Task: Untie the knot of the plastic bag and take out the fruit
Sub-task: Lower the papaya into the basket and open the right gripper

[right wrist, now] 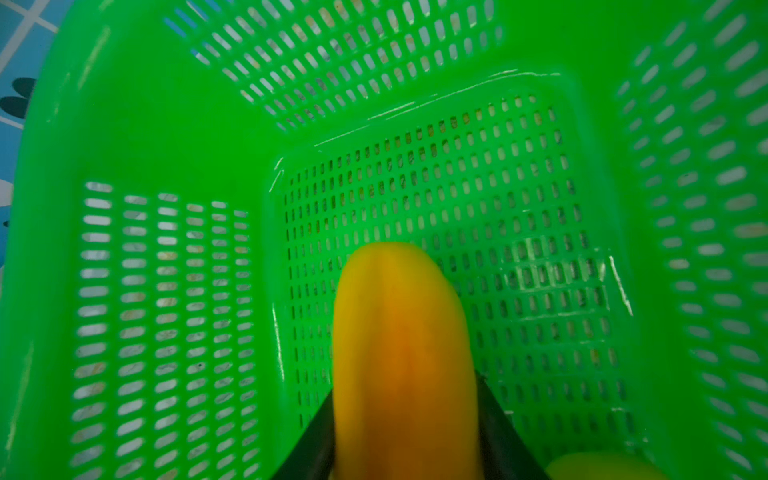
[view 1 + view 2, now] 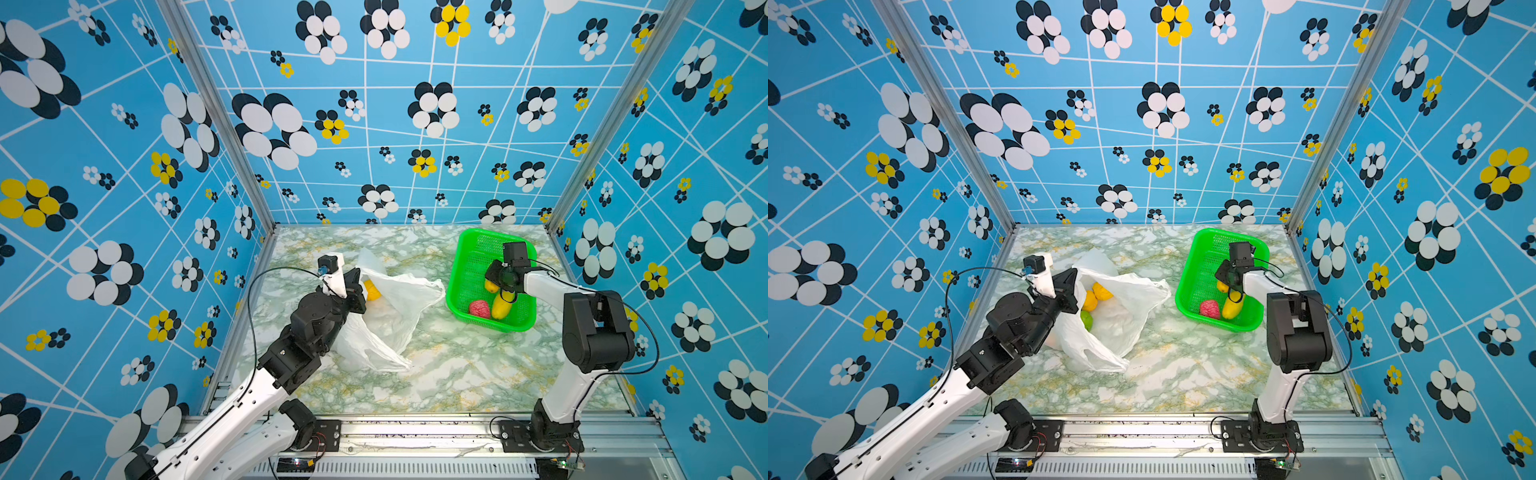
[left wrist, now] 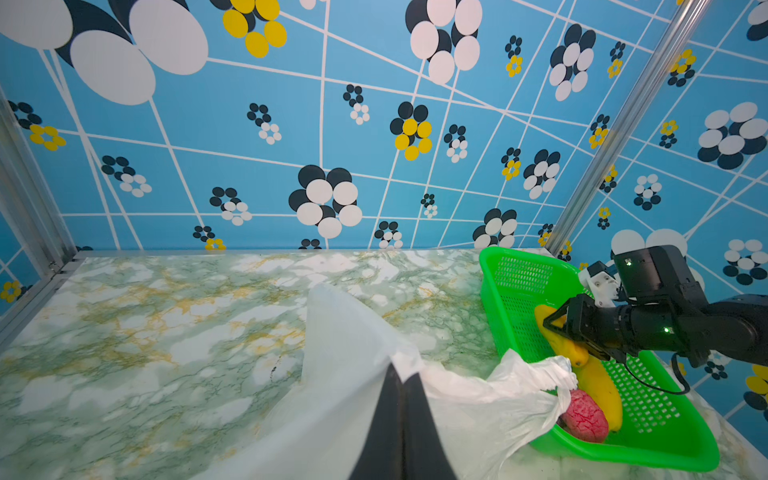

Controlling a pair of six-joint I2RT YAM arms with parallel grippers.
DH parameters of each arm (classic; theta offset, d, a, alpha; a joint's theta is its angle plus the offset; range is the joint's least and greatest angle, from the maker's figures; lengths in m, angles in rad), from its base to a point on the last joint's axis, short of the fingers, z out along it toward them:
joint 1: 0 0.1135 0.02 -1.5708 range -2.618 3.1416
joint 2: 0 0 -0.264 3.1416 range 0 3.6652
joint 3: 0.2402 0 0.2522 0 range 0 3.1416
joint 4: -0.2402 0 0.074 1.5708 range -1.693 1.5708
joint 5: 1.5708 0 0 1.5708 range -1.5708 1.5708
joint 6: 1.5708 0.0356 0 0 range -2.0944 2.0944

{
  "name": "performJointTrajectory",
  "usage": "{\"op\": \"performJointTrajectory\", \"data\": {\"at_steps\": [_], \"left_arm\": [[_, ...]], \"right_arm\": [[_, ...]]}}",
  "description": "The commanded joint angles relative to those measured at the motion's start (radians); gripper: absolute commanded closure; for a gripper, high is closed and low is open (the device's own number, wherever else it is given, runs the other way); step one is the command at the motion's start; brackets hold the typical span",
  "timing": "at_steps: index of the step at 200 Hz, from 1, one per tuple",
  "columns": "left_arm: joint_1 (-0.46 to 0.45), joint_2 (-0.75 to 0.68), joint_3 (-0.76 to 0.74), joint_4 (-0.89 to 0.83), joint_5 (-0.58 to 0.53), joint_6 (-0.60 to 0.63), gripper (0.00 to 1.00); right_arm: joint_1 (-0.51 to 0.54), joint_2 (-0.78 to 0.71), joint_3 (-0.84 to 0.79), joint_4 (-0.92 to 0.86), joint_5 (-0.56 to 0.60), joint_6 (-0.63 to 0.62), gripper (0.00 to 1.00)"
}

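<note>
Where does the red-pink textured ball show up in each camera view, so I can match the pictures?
Both top views: the red-pink ball lies at the green basket's near end, beside a long yellow fruit.
Left wrist: the ball is in the basket, its edge hidden by the plastic bag's handle.
Right wrist: not in it; only basket mesh, an orange-yellow fruit between the right gripper's jaws and part of another yellow fruit.
Shared landmark: the green basket.

Open plastic bag (image 2: 1125,305) shows yellow and green fruit (image 2: 1090,301); green basket (image 2: 1198,266) holds more.
</note>
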Motion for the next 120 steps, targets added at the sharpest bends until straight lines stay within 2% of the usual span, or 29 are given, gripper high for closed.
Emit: {"op": "performJointTrajectory", "data": {"at_steps": [1, 8, 18, 38, 66, 79, 88, 104, 120], "left_arm": [[0.004, 0.027, 0.059, -0.108, -0.021, -0.097, 1.0], [0.0, 0.035, 0.048, -0.099, -0.023, -0.125, 1.0], [-0.007, 0.05, 0.021, -0.032, 0.033, -0.121, 1.0], [-0.011, 0.088, 0.029, -0.026, 0.097, -0.103, 1.0], [-0.015, 0.103, 0.015, -0.077, 0.137, -0.036, 1.0], [-0.014, 0.058, -0.085, 0.026, 0.191, -0.031, 1.0], [-0.014, 0.03, -0.146, 0.106, 0.215, -0.01, 1.0], [-0.013, 0.014, -0.137, 0.083, 0.168, -0.007, 1.0], [-0.015, 0.01, -0.132, 0.073, 0.153, 0.011, 1.0]], "right_arm": [[0.0, 0.018, 0.038, -0.017, -0.019, 0.025, 0.36], [0.0, 0.004, 0.027, -0.006, -0.022, 0.027, 0.31], [0.0, -0.034, -0.001, 0.015, -0.018, 0.033, 0.25], [0.0, -0.151, -0.035, -0.013, 0.007, 0.036, 0.19], [0.003, -0.387, -0.074, -0.096, -0.002, 0.054, 0.18], [0.014, -0.506, -0.114, -0.074, -0.037, 0.074, 0.18], [0.023, -0.575, -0.154, -0.024, -0.055, 0.096, 0.22], [0.148, -0.677, -0.254, 0.11, -0.036, 0.112, 0.27], [0.307, -0.729, -0.317, 0.237, -0.08, -0.016, 0.3]]}}
